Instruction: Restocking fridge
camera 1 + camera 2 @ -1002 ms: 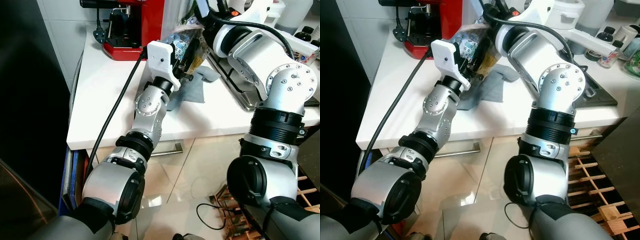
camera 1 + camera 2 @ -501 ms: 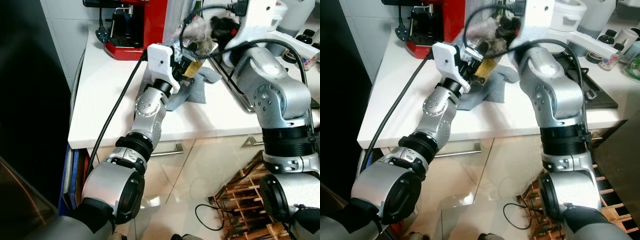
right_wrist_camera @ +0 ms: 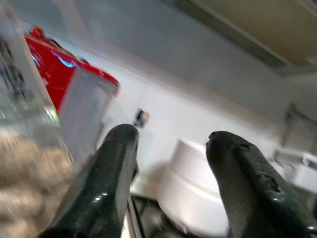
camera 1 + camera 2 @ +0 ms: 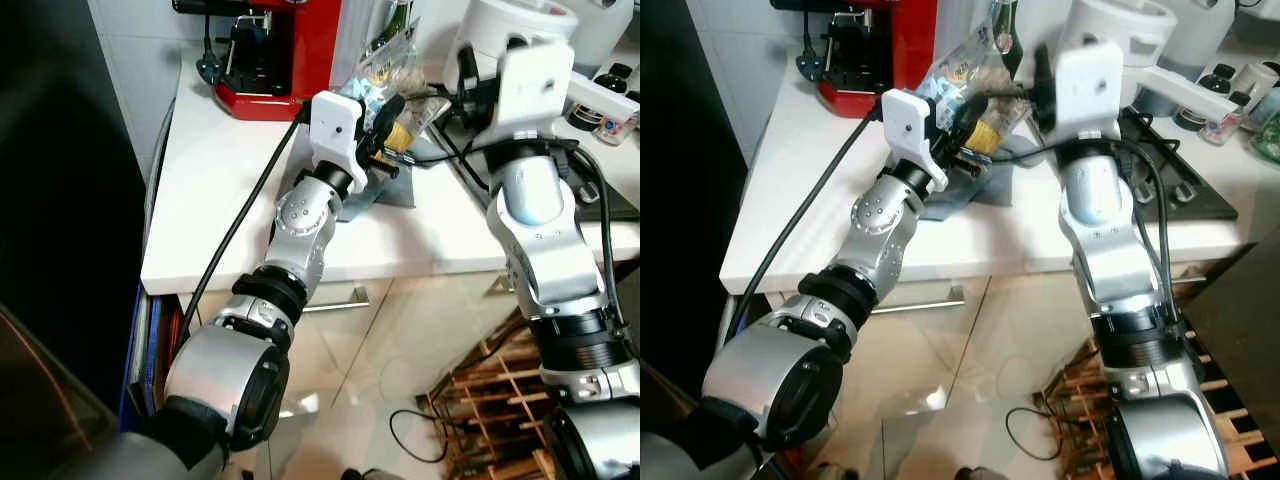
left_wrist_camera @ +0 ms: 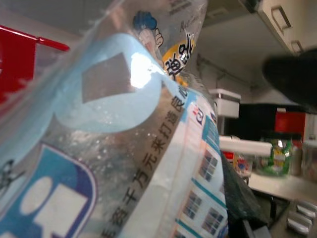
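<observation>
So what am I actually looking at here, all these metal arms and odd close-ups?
It is a humanoid robot looking down at its own two silver arms from cameras in its head. The two close-ups come from cameras on its wrists. It stands at a white counter with a red coffee machine, a grey cloth and a white cooker. The left hand grips a clear printed food bag, seen huge in the left wrist view. The right hand is open, its fingers apart beside the bag.

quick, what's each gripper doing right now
Left gripper: shut on the clear printed bag above the counter.
Right gripper: open, holding nothing, beside the bag.
</observation>
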Available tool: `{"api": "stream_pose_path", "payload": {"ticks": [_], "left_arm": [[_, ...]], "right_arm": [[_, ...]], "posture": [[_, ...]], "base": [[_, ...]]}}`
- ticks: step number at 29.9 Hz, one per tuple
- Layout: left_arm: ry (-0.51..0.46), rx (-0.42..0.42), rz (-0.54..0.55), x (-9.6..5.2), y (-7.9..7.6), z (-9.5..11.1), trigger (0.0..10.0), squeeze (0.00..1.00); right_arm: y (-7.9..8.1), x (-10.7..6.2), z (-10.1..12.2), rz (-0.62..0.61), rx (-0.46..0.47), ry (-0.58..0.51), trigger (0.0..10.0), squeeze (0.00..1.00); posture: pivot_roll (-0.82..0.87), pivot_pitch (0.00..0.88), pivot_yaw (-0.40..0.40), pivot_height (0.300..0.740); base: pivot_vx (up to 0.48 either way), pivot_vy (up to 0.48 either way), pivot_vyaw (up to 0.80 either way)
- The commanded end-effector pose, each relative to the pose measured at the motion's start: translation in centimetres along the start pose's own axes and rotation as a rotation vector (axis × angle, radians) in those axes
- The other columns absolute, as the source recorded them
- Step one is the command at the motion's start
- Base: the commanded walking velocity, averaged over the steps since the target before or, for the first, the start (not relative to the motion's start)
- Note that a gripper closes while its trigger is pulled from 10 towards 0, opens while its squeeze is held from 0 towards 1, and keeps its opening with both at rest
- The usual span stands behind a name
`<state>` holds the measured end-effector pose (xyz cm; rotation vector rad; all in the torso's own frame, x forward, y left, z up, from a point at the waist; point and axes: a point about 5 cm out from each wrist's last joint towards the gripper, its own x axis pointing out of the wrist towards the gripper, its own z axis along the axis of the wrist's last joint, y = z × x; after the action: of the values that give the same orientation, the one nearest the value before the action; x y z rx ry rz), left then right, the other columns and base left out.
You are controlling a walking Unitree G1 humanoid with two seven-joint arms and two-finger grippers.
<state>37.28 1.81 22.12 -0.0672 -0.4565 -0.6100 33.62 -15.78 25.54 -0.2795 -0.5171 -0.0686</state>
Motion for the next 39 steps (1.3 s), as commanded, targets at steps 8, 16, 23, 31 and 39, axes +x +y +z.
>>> {"api": "stream_pose_path", "payload": {"ticks": [8,16,23,31,39], "left_arm": [[-0.03,0.226,0.069,-3.2,4.6,3.8,0.0,0.0],[0.012,0.236,0.303,-6.2,6.1,3.6,0.0,0.0],[0.046,0.213,0.418,-6.1,5.9,3.7,10.0,0.0],[0.08,0.219,0.441,-5.8,5.2,3.2,10.0,0.0],[0.091,0.207,0.446,-5.2,5.0,2.9,10.0,0.0]], "right_arm": [[0.1,-6.0,-2.7,-0.117,0.021,0.027,10.0,1.0],[-1.9,-6.7,-5.6,-0.214,0.077,0.198,10.0,1.0],[-0.3,-4.3,-6.1,-0.158,0.109,0.234,10.0,0.0],[1.7,-2.6,-6.1,-0.089,0.141,0.232,10.0,0.0],[1.5,-2.6,-7.0,-0.11,0.168,0.281,10.0,0.0]], "posture": [[-0.05,0.0,0.036,0.74],[-0.04,0.0,-0.013,0.74],[-0.04,0.0,-0.053,0.74],[-0.06,0.0,-0.032,0.74],[-0.07,0.0,-0.021,0.74]], "base": [[0.0,0.0,0.0],[0.0,0.0,0.0],[0.0,0.0,0.0],[0.0,0.0,0.0],[-0.169,0.0,0.0]]}}
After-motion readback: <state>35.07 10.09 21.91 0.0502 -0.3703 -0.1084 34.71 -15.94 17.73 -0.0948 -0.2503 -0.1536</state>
